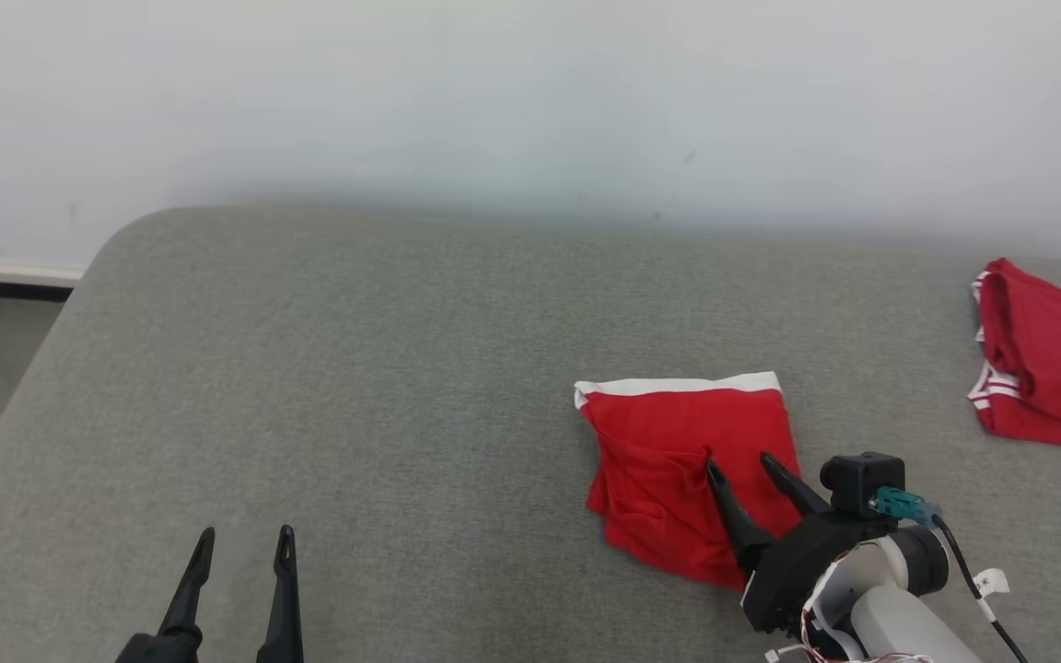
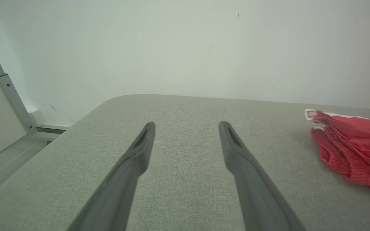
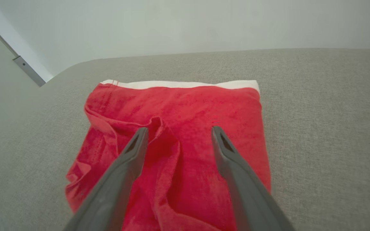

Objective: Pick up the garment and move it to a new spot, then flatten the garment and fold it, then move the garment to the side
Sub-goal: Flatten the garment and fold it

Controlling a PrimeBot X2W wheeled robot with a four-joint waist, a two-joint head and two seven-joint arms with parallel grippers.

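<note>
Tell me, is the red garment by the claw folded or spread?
Folded: the red garment lies compact and layered, white band along its far edge.

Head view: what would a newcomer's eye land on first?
The red garment with a white band, lying rumpled right of centre on the grey surface, with the right claw open over its near part. Next comes a second red garment at the far right edge. The left claw is open above bare surface at the lower left.
</note>
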